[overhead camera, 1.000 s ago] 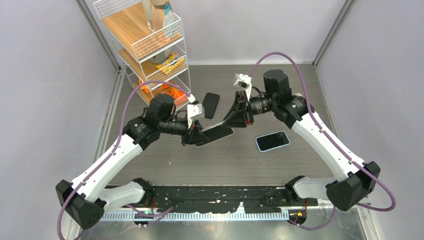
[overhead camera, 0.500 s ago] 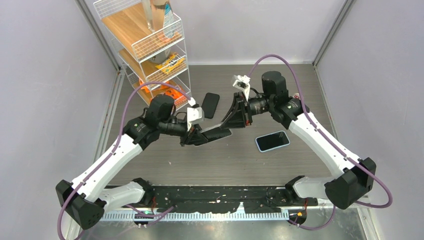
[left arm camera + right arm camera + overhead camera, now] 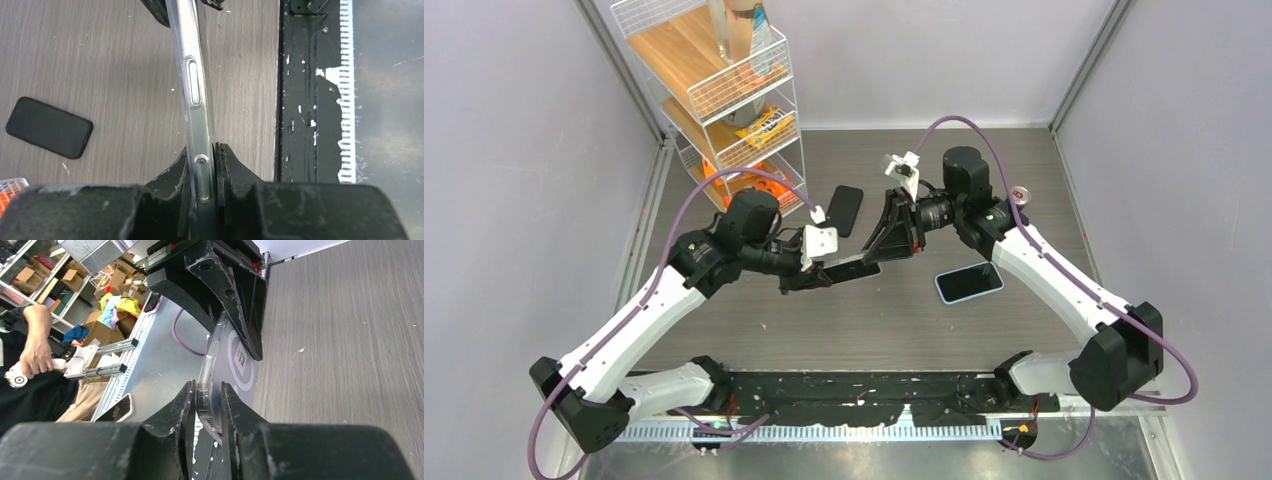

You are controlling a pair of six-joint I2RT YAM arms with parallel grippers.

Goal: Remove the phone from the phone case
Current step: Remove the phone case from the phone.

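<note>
A dark phone in a clear phone case (image 3: 854,268) hangs in the air over the middle of the table, held at both ends. My left gripper (image 3: 816,278) is shut on its near-left end. In the left wrist view the case's clear edge with its button covers (image 3: 192,90) runs away from that gripper (image 3: 210,170). My right gripper (image 3: 886,245) is shut on the far-right end. The right wrist view shows the case's corner (image 3: 227,365), with a ring mark and a sticker on its back, pinched in that gripper (image 3: 207,400). The left gripper's fingers (image 3: 220,280) clamp the other end.
A black phone (image 3: 846,210) lies flat behind the grippers, also visible from the left wrist (image 3: 49,127). A phone in a light blue case (image 3: 969,282) lies to the right. A wire shelf rack (image 3: 724,90) stands at the back left. The black base rail (image 3: 310,100) runs along the near edge.
Both grippers and the cased phone have shifted slightly left. The right gripper has closed tighter on the case's end, and the left wrist has turned a little.
</note>
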